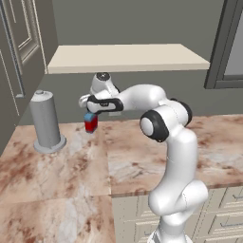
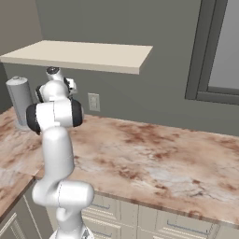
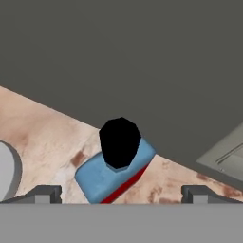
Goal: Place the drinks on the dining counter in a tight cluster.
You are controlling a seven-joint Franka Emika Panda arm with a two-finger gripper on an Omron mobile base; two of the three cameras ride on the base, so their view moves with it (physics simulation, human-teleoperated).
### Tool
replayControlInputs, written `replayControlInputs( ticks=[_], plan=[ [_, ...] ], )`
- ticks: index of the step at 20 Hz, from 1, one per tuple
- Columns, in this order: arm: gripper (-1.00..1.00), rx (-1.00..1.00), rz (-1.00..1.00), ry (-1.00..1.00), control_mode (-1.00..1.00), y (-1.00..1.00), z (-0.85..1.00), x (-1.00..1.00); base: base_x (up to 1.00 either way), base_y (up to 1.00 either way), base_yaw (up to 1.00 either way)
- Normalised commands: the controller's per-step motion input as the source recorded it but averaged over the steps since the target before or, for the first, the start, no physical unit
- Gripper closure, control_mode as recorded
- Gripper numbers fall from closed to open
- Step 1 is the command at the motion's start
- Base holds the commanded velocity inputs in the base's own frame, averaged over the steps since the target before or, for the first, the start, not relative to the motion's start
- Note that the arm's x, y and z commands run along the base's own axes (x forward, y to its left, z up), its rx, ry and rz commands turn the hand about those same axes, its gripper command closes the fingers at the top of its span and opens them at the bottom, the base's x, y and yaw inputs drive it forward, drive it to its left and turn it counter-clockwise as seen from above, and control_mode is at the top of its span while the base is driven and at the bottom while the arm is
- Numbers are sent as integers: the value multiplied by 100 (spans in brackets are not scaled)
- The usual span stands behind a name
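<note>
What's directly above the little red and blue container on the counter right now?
The open gripper hangs right over the red and blue container, fingers either side of its dark top. The hand hides most of the top in the left base view.

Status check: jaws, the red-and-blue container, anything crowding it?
Gripper above the red-and-blue container, jaws open wide, not gripping. Container upright on the marbled wall counter. Tall grey cylinder stands apart to one side.

The small red-and-blue container is seen upright on the marbled counter, directly under the gripper. The tall grey cylinder is set apart to its left, below 1 cream shelf.
</note>
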Motion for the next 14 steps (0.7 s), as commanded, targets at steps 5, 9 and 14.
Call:
replayControlInputs(
  ticks=[5,9,14],
  plan=[
    [-100,0,0,1,-100,0,0,6,0,0,0],
    [-100,0,0,5,-100,1,0,1,0,0,0],
    [-100,0,1,1,-100,2,-3,2,0,0,0]
  ],
)
